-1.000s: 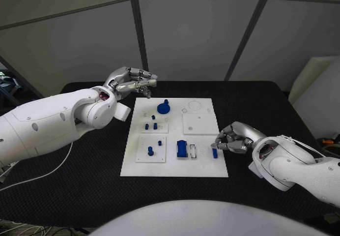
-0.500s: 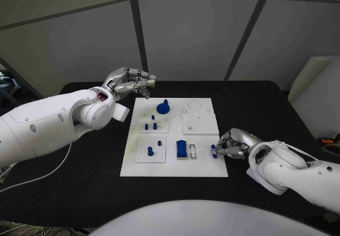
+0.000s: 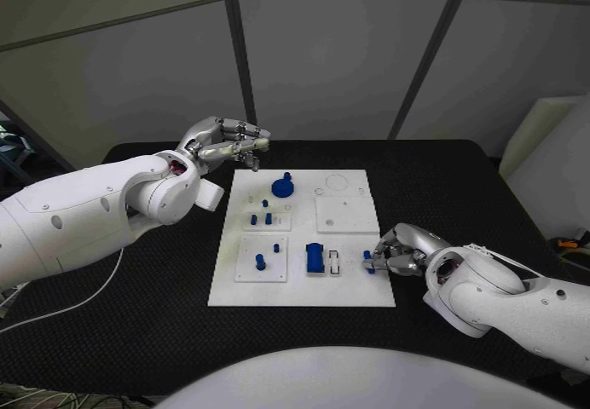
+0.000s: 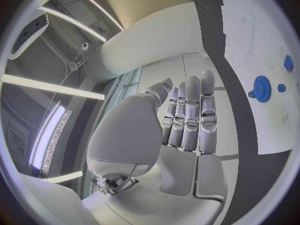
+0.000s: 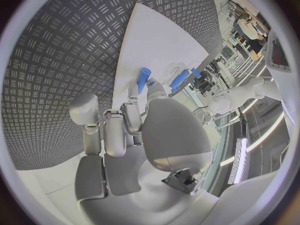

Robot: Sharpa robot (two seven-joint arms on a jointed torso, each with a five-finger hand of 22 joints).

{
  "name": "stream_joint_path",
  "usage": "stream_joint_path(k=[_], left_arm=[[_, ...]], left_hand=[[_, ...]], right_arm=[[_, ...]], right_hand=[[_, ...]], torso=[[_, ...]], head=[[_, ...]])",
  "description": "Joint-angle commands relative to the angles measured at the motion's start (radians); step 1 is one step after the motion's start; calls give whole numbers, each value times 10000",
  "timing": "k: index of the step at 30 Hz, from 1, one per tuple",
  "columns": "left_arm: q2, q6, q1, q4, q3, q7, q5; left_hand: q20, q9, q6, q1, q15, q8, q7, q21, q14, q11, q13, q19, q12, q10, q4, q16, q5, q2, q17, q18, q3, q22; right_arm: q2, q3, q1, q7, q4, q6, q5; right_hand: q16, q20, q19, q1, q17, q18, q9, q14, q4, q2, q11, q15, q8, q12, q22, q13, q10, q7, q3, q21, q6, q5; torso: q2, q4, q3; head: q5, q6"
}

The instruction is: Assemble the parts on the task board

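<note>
Two hands in frame, one working. Right hand (image 3: pixel 400 253) — at the task board's (image 3: pixel 350 294) right edge, near its front corner; compared with a second ago it has barely moved and still lies with its fingertips over the board's margin. Fingers are curled onto a small blue peg (image 3: pixel 367 259); the right wrist view shows the peg (image 5: pixel 143 80) just past the fingertips, lying on the white plate, touched or pinched — whether it is lifted clear cannot be told. The peg itself has tilted slightly from where it lay a second ago, which suggests a grasp is being closed.

Left hand (image 3: pixel 228 141) — held above the table just beyond the board's far left corner, fingers nearly straight and holding nothing, unchanged over the last second; idle by appearance.

Parts on the board:
- blue gear (image 3: pixel 284 186) with a knob, far left quarter; also seen in the left wrist view (image 4: pixel 260 88).
- two short blue pegs (image 3: pixel 262 213) standing on a raised square near the left edge, mid-board, with a third just behind it.
- two blue pegs (image 3: pixel 264 258) on a second raised square, front left.
- blue block (image 3: pixel 316 257), front centre, beside a narrow white slot just left of the peg in hand.

Judgement: the pick of the right-edge peg is under way; insertion has not begun, and most of the assembly remains.
</note>
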Motion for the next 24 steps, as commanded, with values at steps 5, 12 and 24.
stream_joint_path(k=[5,12,24], left_arm=[[-6,123,6,18,1,65,15],[-46,118,6,41,1,59,15],[-71,111,6,61,1,54,15]], left_hand=[[63,8,-56,-48,15,45,-18,-20,-71,31,15,6,53,-68,-53,8,-43,-5,-9,-133,-32,-14],[63,8,-56,-48,15,45,-18,-20,-71,31,15,6,53,-68,-53,8,-43,-5,-9,-133,-32,-14],[63,8,-56,-48,15,45,-18,-20,-71,31,15,6,53,-68,-53,8,-43,-5,-9,-133,-32,-14]], right_arm=[[252,-51,-61,-695,-194,763,-1628],[406,-53,-62,-1017,-220,1440,-2619],[355,-55,-62,-1220,-19,1285,-2373]], right_hand=[[5,-56,14,960,806,-65,155,703,-517,150,-72,-105,-42,-35,-20,5,-21,-14,472,-45,-65,-1239],[-15,-64,8,1495,788,-69,205,694,-899,70,-66,-101,-84,-132,-15,-41,-107,2,988,-64,-89,-1617],[23,-96,72,1686,872,-85,252,713,-1153,69,-124,-140,-166,-151,105,-3,-113,-45,2349,5,43,-711]], torso=[[8,22,-3],[4,5,-9],[-18,6,0]], head=[[15,2],[52,2],[51,2]])
